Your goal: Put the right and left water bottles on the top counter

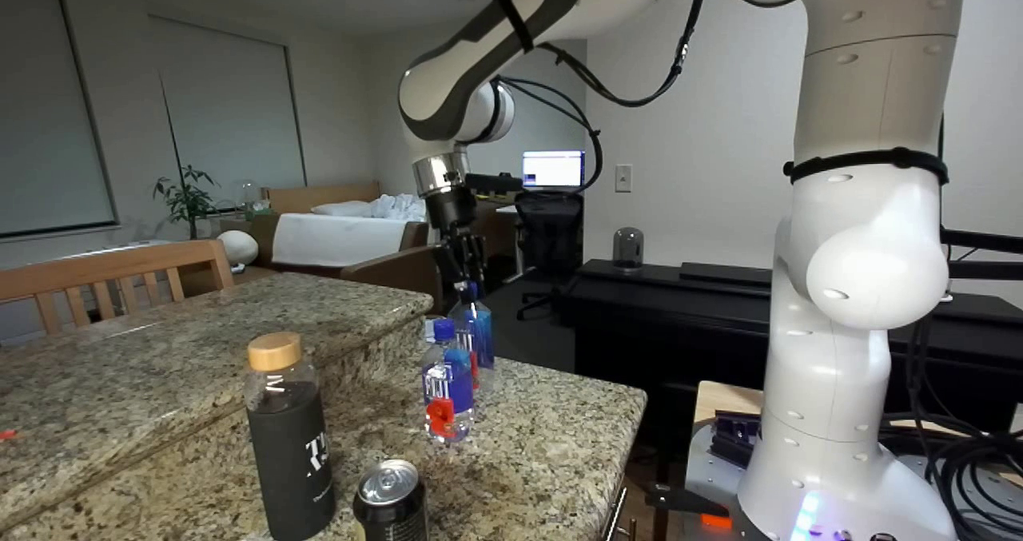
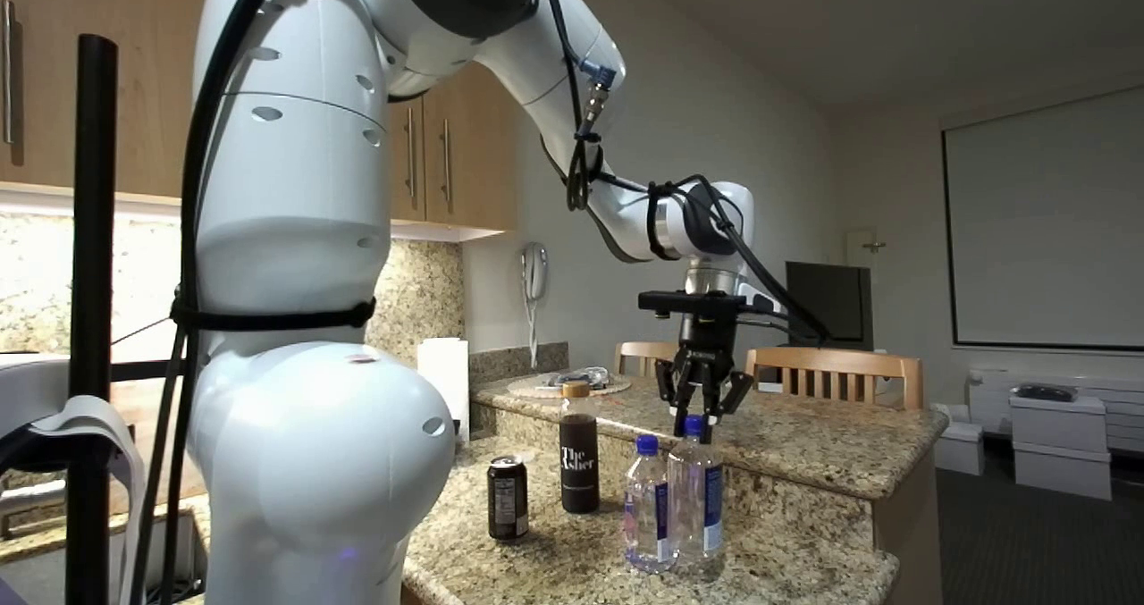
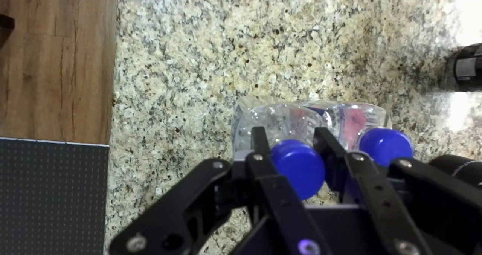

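Directly below closed tool (image 3: 292, 139), water bottle (image 2: 695, 498), gripped by cap (image 3: 297, 168), second bottle (image 2: 645, 502) just beside.

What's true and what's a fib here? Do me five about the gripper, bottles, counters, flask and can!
1. The gripper is closed on one bottle, up at the cap. True.
2. The other bottle is up on the top counter. False: the other bottle stands on the lower counter.
3. Both bottles have blue caps. True.
4. The can is taller than the flask. False: the flask is taller than the can.
5. The flask has white writing on it. True.
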